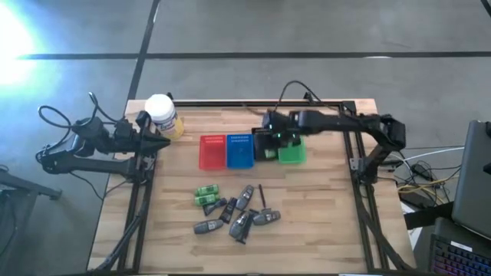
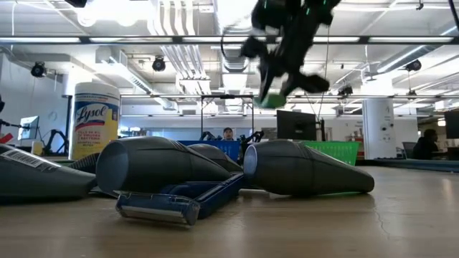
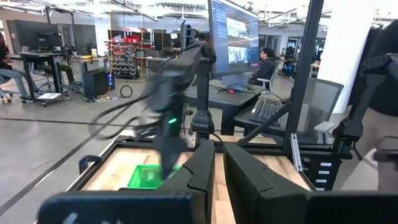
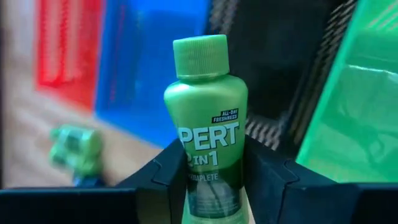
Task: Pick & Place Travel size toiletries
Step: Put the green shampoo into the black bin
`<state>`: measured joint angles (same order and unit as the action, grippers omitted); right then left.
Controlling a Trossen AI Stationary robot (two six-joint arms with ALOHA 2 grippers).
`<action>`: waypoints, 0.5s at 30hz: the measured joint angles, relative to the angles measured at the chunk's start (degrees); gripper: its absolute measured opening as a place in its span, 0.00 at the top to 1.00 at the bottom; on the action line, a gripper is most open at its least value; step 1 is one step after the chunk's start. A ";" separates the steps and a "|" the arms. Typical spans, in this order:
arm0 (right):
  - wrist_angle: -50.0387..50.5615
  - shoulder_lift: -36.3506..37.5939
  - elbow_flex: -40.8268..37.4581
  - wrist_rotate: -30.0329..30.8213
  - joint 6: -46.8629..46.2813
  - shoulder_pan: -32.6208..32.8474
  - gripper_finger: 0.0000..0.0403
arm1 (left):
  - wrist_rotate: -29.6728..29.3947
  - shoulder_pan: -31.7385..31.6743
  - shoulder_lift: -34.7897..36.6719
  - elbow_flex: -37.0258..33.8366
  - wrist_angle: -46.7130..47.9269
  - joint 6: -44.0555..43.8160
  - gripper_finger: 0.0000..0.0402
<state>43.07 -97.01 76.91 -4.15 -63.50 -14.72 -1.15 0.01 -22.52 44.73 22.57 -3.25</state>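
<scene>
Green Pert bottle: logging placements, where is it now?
The green Pert bottle sits clamped in the right pincer, held above the black tray and green tray.

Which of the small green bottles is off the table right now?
The green Pert bottle between the right gripper's fingers, above the trays; the other two green bottles lie on the wooden table.

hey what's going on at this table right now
The right end effector is shut on a small green bottle, holding it above the row of red, blue, black and green trays. More little bottles and dark grey tubes lie loose on the near part of the table. The left arm waits by the yellow jar.
</scene>
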 joint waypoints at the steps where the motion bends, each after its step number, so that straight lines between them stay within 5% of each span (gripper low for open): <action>1: -0.63 -0.71 -0.39 -0.13 0.88 -1.58 0.68 | 0.00 0.02 -0.01 0.00 0.00 -0.01 0.90; 15: -5.40 -5.38 -0.38 -1.97 6.02 -5.13 0.39 | 0.00 0.02 -0.01 0.01 0.00 -0.01 0.90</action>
<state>37.67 -102.39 76.53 -6.12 -57.48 -19.85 -1.15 0.03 -22.53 44.74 22.57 -3.26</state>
